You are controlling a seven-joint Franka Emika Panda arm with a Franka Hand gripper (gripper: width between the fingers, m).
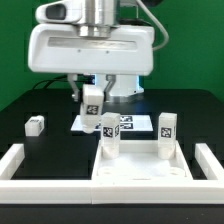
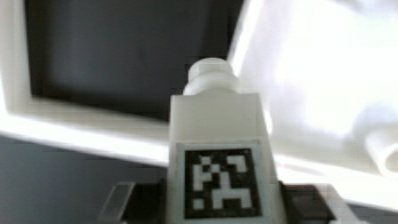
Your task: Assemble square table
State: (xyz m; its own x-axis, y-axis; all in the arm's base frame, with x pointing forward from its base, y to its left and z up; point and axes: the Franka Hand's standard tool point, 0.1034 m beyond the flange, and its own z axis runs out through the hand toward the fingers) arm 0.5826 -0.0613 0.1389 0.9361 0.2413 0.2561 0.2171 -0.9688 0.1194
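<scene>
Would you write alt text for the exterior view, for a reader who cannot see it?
The hand holds a white tagged leg above the table, behind the square tabletop where two legs stand upright. A fourth leg lies at the exterior view's left.

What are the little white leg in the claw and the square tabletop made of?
The leg looks like hard white plastic: matte, even colour, rounded peg end; its black-and-white tag seems printed paper. The tabletop seems the same matte white plastic, with a crisp raised rim.
</scene>
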